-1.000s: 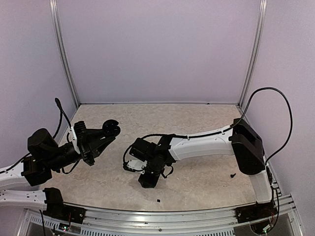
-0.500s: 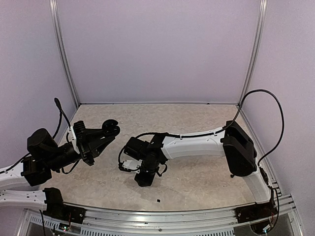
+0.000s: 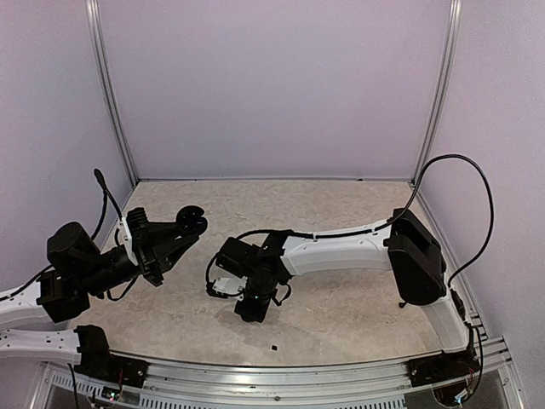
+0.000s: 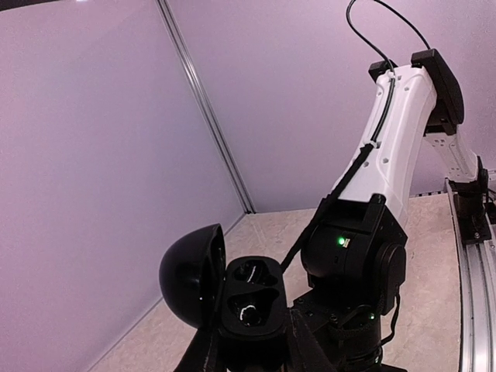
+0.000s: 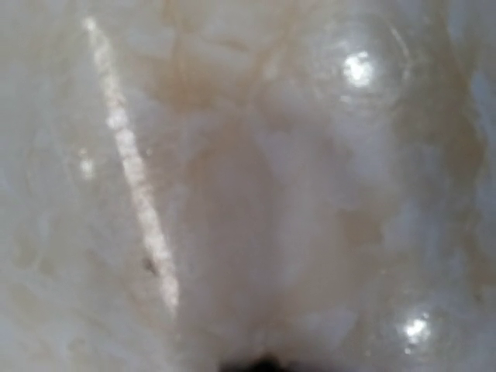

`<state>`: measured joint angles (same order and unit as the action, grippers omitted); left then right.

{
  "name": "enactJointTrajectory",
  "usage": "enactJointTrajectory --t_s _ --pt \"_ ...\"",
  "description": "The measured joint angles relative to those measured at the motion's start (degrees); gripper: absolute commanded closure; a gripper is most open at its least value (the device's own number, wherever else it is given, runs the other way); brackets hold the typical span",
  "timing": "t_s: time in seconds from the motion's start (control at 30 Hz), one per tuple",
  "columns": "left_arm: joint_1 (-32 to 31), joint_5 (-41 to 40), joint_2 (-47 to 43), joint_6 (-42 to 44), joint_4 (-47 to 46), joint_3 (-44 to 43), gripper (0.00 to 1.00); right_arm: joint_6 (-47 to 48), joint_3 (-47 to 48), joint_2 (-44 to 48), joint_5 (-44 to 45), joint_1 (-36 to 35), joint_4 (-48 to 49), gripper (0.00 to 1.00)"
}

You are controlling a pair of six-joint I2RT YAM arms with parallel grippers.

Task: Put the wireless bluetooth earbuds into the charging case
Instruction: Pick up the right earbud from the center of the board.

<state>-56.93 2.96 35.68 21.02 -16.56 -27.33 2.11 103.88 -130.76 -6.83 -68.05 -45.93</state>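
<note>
The charging case (image 4: 249,304) is black, and its domed lid (image 4: 190,275) is swung open to the left. My left gripper (image 4: 252,345) is shut on the case's base and holds it above the table's left side (image 3: 192,223). Its two wells look dark with pale glints, and I cannot tell whether an earbud lies in either. My right gripper (image 3: 249,310) points straight down with its tips at the table, right of the case. The right wrist view is a blurred close-up of the marbled tabletop. Only a dark sliver (image 5: 260,364) shows at its bottom edge, and no earbuds can be made out.
A tiny black bit (image 3: 273,348) lies near the front rail, and another one (image 3: 402,303) lies by the right arm's elbow. The right arm (image 3: 341,249) stretches low across the middle of the beige table. Purple walls close in the back and both sides.
The right arm slid a little left and kept its gripper down at the table. The left arm and the open case stayed where they were.
</note>
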Motion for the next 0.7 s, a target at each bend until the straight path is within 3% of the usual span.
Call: enactJointTrajectory --t_s 0.27,0.7 --pt "0.9 0.1 1.3 -2.0 -2.1 0.0 0.99 0.0 -9.1 7.8 -1.1 2.6 6.0 0.96" --pt "4.5 1.4 6.3 -9.1 -9.7 0.0 1.00 2.6 -26.0 39.6 -4.1 8.3 33.3 0.96"
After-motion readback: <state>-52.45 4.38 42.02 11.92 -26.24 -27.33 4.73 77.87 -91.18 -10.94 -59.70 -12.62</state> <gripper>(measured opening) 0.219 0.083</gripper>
